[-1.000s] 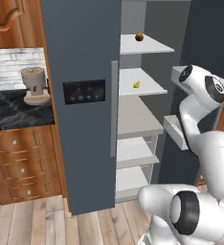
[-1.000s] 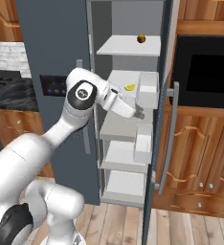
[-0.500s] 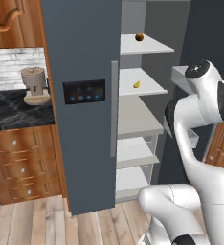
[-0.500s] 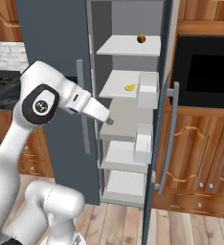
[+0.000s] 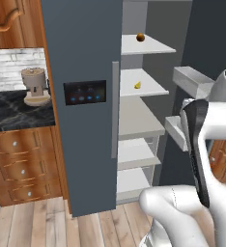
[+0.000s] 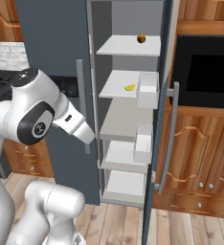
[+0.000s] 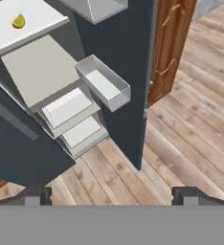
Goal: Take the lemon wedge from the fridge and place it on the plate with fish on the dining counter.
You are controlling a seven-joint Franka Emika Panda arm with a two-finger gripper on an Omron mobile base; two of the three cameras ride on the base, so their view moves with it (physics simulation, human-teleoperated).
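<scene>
The fridge (image 5: 86, 58) has its left door shut and its right door open (image 6: 162, 119). The lemon wedge (image 5: 137, 85) (image 6: 129, 87) lies on the second white shelf, and it also sits small at the upper left of the hand view (image 7: 18, 21). My gripper (image 7: 111, 196) is open, its two dark fingertips (image 7: 37, 195) wide apart with nothing between them, well back from the shelves and looking down on the fridge and floor. The white arm (image 6: 37, 115) is bent in front of the shut left door. The plate with fish and the dining counter are out of view.
A small brown-orange ball (image 5: 140, 37) rests on the top shelf. White door bins (image 7: 104, 83) jut from the open door. A coffee machine (image 5: 35, 87) stands on the black counter to the left. A black oven (image 6: 205, 72) and wooden cabinets are to the right.
The arm has pulled back from the lemon's shelf, swinging away towards the shut door. The gripper has stayed open and empty; the lemon wedge has not moved.
</scene>
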